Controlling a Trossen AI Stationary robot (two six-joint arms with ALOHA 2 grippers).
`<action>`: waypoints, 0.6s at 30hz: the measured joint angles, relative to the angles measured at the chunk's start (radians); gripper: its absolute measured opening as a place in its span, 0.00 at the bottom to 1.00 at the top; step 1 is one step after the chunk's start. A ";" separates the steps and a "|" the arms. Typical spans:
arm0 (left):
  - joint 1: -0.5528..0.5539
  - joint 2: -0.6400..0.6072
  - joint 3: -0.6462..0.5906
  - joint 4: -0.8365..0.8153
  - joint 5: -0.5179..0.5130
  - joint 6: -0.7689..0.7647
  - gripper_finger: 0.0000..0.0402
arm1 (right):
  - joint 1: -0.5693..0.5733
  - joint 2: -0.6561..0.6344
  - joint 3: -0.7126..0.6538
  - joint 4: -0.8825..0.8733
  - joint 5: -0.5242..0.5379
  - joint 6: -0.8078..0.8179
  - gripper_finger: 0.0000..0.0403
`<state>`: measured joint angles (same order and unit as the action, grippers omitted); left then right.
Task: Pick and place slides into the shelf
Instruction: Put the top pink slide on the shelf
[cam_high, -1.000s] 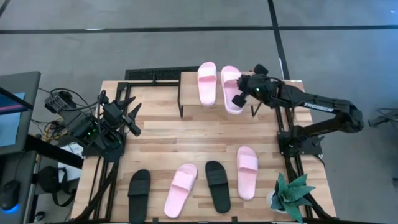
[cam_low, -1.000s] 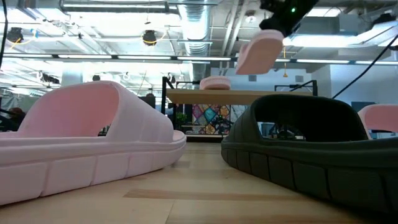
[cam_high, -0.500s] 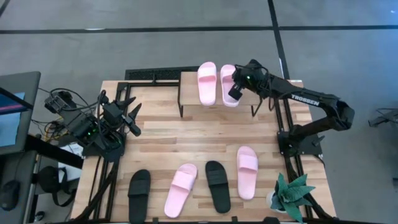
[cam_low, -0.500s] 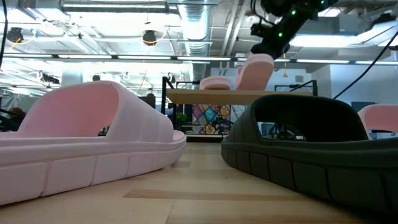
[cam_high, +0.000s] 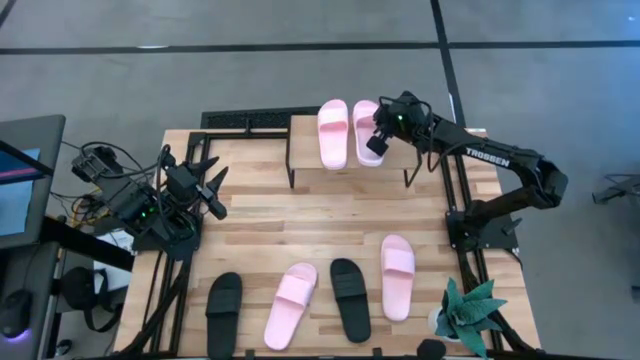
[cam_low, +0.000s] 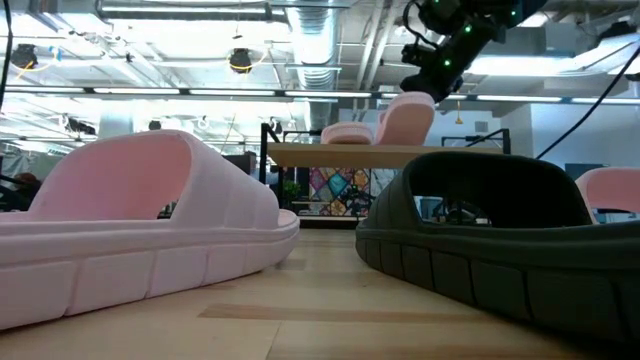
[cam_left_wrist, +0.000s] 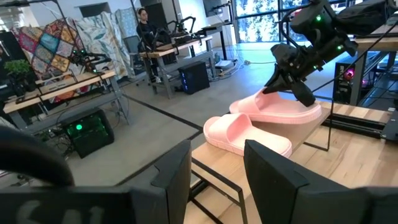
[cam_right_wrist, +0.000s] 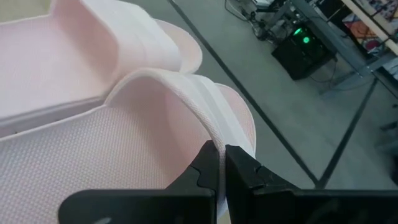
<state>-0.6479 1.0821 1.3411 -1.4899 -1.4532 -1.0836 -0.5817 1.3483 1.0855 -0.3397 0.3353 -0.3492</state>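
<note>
Lowered onto the shelf (cam_high: 300, 150), pink slide (cam_high: 364, 128) (strap pinched) in right claw (cam_high: 377, 143).

At the bench's (cam_high: 250, 215) front right corner we see a small green potted plant (cam_high: 468, 312). Off its left edge stands a monitor (cam_high: 22, 180), with tangled cables (cam_high: 92, 165) beside it.

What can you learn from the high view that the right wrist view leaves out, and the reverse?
Only the high view shows the whole layout: two black slides and two pink slides on the table, the idle left gripper, a plant. Only the right wrist view shows the right gripper pinching the strap, jaws closed on its edge. Both show the held pink slide beside the other pink one on the shelf.
</note>
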 joint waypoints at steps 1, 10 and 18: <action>0.000 0.000 0.000 0.000 0.000 0.000 0.35 | -0.002 0.003 0.000 0.003 -0.001 -0.001 0.00; 0.000 0.000 0.000 0.000 0.001 -0.003 0.35 | -0.002 0.045 -0.031 0.056 -0.019 0.014 0.00; 0.000 0.000 0.000 0.000 0.001 -0.004 0.35 | -0.010 0.048 -0.031 0.088 -0.022 0.010 0.00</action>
<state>-0.6479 1.0824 1.3411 -1.4899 -1.4521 -1.0875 -0.5918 1.3960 1.0546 -0.2517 0.3138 -0.3392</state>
